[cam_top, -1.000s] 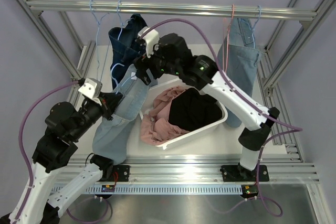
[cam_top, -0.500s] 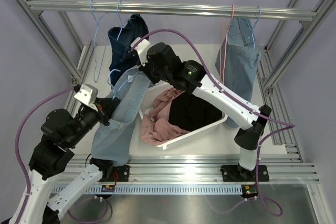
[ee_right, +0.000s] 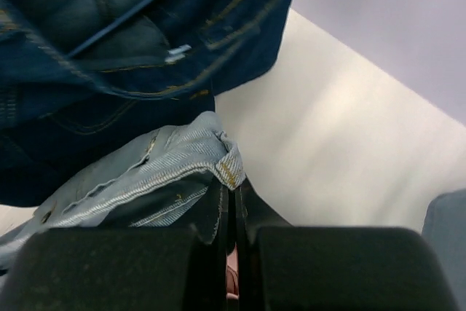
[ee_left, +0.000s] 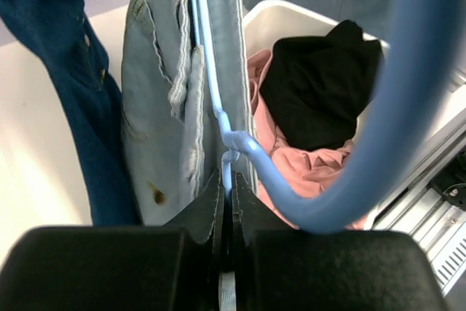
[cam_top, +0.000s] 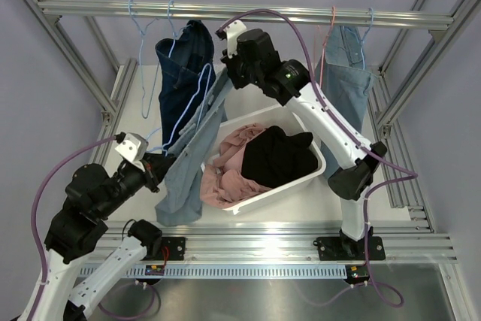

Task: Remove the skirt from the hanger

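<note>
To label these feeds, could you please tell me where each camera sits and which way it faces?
Top external: above and behind the bases, looking down; both arms, light denim skirt, white basket.
Left wrist: rides the left gripper, shut on the blue hanger; faces skirt and basket.
Right wrist: rides the right gripper, shut on the skirt's waistband; dark denim garment beyond.
All three show the skirt.

Left tool (ee_left: 227,183) and right tool (ee_right: 231,193) pinched closed, right arm (cam_top: 325,124) stretched high.
</note>
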Motion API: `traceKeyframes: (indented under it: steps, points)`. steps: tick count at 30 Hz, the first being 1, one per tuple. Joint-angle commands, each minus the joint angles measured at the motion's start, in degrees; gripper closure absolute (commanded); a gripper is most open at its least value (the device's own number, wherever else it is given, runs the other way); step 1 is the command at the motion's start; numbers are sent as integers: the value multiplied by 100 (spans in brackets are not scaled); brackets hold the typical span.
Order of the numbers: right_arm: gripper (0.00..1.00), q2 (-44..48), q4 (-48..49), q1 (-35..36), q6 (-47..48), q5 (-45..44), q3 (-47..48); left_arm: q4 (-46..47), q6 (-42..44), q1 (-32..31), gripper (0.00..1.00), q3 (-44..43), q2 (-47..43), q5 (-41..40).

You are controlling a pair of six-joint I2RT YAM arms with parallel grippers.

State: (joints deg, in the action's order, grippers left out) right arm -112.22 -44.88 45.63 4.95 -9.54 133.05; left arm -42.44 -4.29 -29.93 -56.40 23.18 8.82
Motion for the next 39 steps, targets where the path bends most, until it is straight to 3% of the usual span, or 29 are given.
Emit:
traceKeyframes:
  steps: [1,4,7,10,13,16,23,28,35,39]
  points:
    - [100,-133,252,-536,-135,-347,388,-318,122,5,100,-38,-164,375]
    - [100,-194,173,-590,-187,-58,283,-169,61,5,100,-38,-226,305]
    - [100,-159,33,-590,-170,951,11,234,-202,5,100,50,-261,165]
    - [100,-133,-134,-564,76,2723,-218,1024,-754,5,100,347,-358,-335]
    - [100,-80,-196,-537,243,3833,-437,2018,-1336,-4,100,656,-384,-959]
    - [100,69,-56,-423,243,4257,-754,2757,-1705,-4,100,753,-245,-1723]
    - [100,131,103,-46,216,4435,-1062,3891,-2005,-4,100,719,-33,-2323]
    - [100,-159,-47,683,445,4224,-975,3585,-1549,-4,100,122,3,-2332]
    - [100,-283,-205,1010,751,4057,-983,1918,-1030,5,100,-600,-489,-2324]
    - [84,-151,-494,1010,1323,4144,-1255,1230,-1020,5,100,-609,-823,-2025]
